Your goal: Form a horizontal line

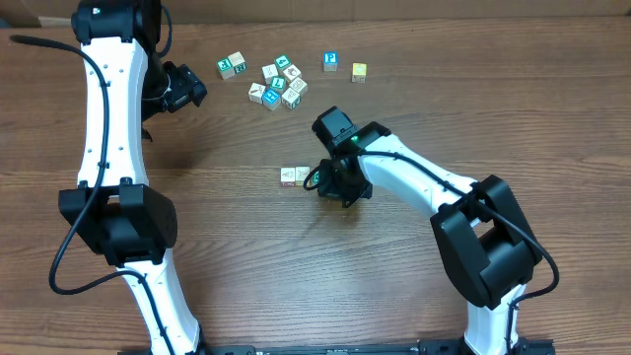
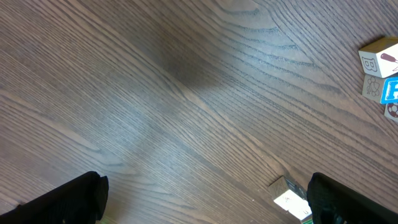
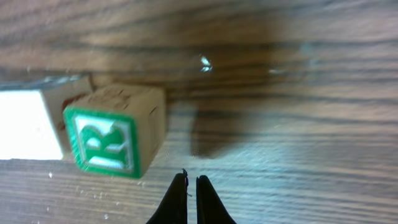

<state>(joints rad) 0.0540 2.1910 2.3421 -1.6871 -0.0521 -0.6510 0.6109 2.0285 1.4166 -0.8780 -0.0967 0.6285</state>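
Wooden table [image 1: 246, 256], overhead view: the horizontal line [image 1: 295, 176], 3 touching cubes, lies at centre; the right gripper [image 3: 191, 182], clenched and empty, sits just beside it and should nudge gently, squarely; the left gripper [image 1: 193, 92] gapes empty, upper left

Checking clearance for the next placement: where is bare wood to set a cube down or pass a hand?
Free: the strip between the jumble and the row; the wide stretch below the row, between left arm and right arm; the corner right of the yellow cube. Crowded: the jumble, and right of the row.
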